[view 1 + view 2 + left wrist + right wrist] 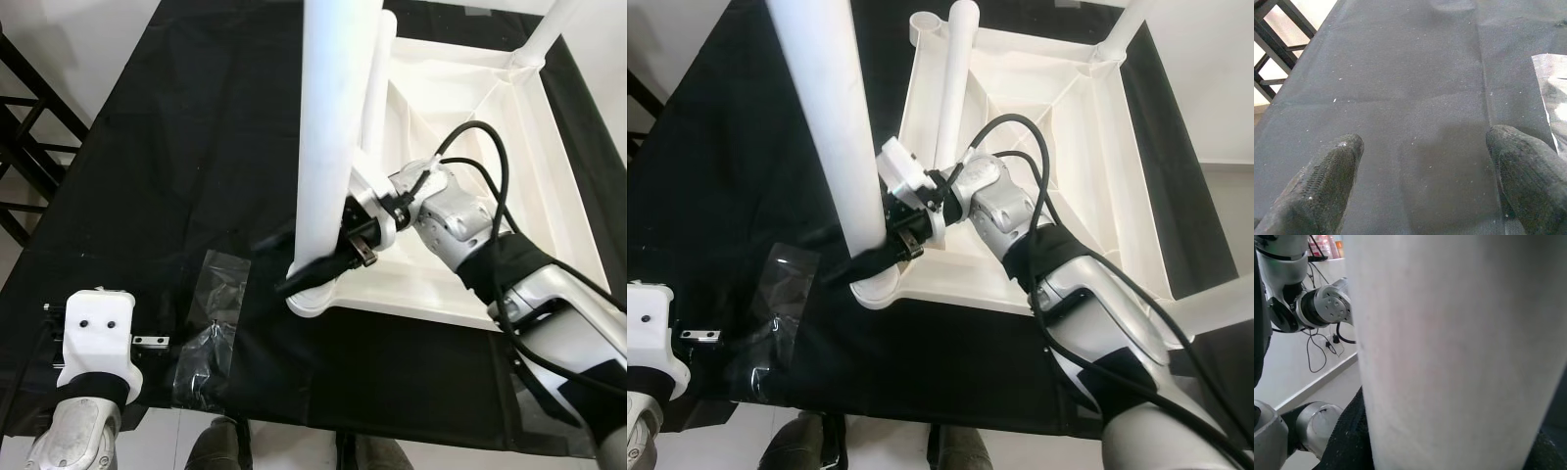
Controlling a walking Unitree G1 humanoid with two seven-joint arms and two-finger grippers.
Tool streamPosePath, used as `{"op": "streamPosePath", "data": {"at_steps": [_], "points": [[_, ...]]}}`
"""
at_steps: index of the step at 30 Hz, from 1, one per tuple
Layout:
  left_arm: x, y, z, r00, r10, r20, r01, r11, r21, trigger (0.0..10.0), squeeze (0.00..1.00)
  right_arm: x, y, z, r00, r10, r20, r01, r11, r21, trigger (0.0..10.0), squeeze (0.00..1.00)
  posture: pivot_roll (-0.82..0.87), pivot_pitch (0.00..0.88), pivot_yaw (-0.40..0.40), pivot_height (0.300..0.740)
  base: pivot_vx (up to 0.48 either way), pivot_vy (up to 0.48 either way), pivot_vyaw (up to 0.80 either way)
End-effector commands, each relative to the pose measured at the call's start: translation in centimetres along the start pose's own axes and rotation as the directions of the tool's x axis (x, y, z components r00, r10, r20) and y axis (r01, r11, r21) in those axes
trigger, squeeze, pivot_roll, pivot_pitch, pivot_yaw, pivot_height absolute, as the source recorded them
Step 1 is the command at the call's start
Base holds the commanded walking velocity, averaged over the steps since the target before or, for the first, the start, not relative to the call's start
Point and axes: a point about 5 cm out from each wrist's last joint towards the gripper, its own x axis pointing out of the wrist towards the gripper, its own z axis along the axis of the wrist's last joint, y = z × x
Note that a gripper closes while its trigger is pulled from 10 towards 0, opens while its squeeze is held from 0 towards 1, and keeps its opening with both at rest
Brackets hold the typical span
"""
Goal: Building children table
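2 grippers are on my screens, and under my right arm lies the upturned white tabletop (1117, 166), a shallow plastic tray shape with ribs running to its corners, resting on a black cloth (186, 127) that covers the work surface. I see a thick white leg (328, 127) standing upright in the near corner socket (874, 287) of the tabletop, smooth and round, rising past the camera. A second white leg (948, 88) lies loose inside the tray, and another stands in the far corner (549, 34).

My right gripper (318, 269) reaches in from the right, forearm stretched low over the tray with black cables looping above the wrist, and its black fingers are clamped around the base of the upright leg just above the socket. My left gripper (1425, 181) hovers low over bare cloth at the near left, fingers (1322, 181) spread wide apart with nothing between them. Just beside it lies a clear plastic bag (211, 328), crumpled and flat on the cloth
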Motion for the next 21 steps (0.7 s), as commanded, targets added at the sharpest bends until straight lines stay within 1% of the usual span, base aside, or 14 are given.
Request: {"op": "streamPosePath", "data": {"at_steps": [1, 6, 10, 16, 21], "points": [[-0.1, 0.0, -0.9, 0.999, 0.0, -0.053, 0.001, 1.0, 0.004, 10.0, 0.0, -0.3, 0.9, -2.2, 0.997, 0.013, -0.075, -0.008, 0.998, 0.07, 10.0, 0.0, 0.12, 0.37, -0.073, 0.74, 0.0, 0.0, 0.0], [-0.1, -0.1, -1.0, 0.999, -0.001, -0.054, 0.001, 1.0, 0.0, 10.0, 0.0, -0.5, 1.1, -2.6, 0.998, -0.005, -0.07, 0.009, 0.998, 0.06, 10.0, 0.0, 0.11, 0.368, -0.074, 0.74, 0.0, 0.0, 0.0], [0.0, -0.2, -1.1, 0.998, -0.002, -0.055, 0.002, 1.0, -0.003, 10.0, 0.0, -0.5, 1.2, -3.1, 0.998, -0.042, -0.053, 0.044, 0.998, 0.037, 10.0, 0.0, 0.1, 0.361, -0.075, 0.74, 0.0, 0.0, 0.0], [0.1, -0.4, -1.2, 0.998, -0.004, -0.056, 0.004, 1.0, -0.009, 10.0, 0.0, -0.6, 1.5, -3.3, 0.998, -0.059, -0.025, 0.06, 0.997, 0.04, 10.0, 0.0, 0.1, 0.354, -0.078, 0.74, 0.0, 0.0, 0.0], [0.2, -0.6, -1.2, 0.998, -0.006, -0.055, 0.005, 1.0, -0.018, 10.0, 0.0, -0.9, 1.8, -3.3, 0.996, -0.072, -0.048, 0.073, 0.997, 0.037, 10.0, 0.0, 0.08, 0.34, -0.083, 0.74, 0.0, 0.0, 0.0]]}}
